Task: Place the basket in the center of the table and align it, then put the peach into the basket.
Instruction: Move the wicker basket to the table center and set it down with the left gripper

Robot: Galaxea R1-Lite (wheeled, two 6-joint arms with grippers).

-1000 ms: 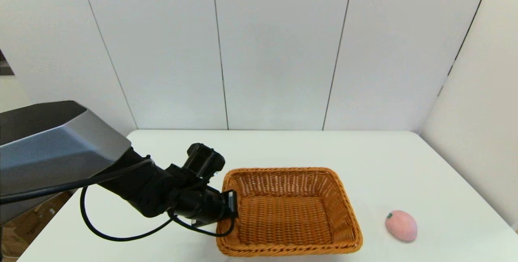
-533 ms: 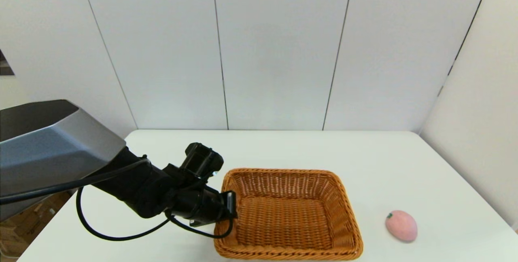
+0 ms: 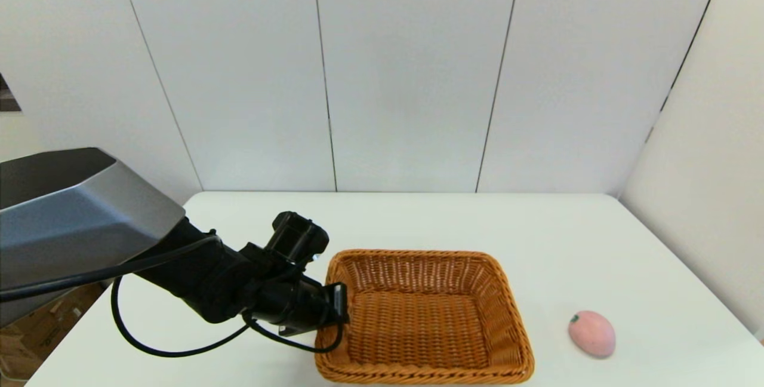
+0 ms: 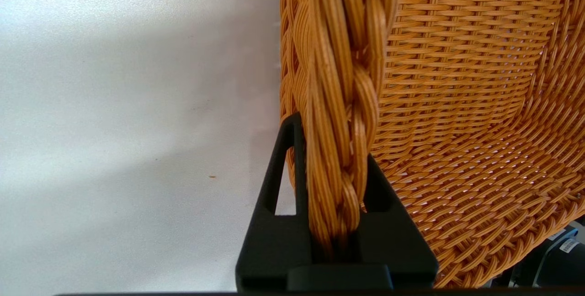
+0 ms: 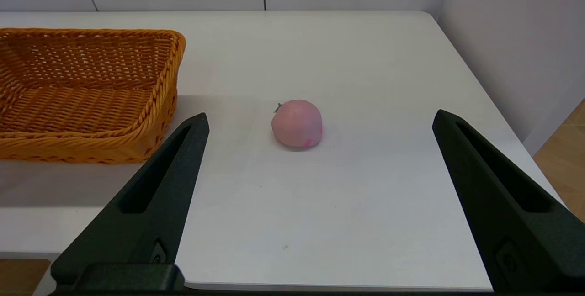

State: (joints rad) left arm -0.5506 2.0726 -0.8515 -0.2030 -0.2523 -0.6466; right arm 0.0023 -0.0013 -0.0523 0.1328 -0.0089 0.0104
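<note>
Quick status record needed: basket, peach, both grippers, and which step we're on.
basket: on the table, near its front edge, empty
peach: on the table, to the basket's right, apart from it
left gripper: jaws shut on the basket's left braided rim
right gripper: jaws open, held high over the table, pointed at the peach
step: basket placement; peach not yet picked

You see white wall panels [image 3: 406, 70] split by thin dark seams, and cardboard boxes [image 3: 42, 330] on the floor at left.
</note>
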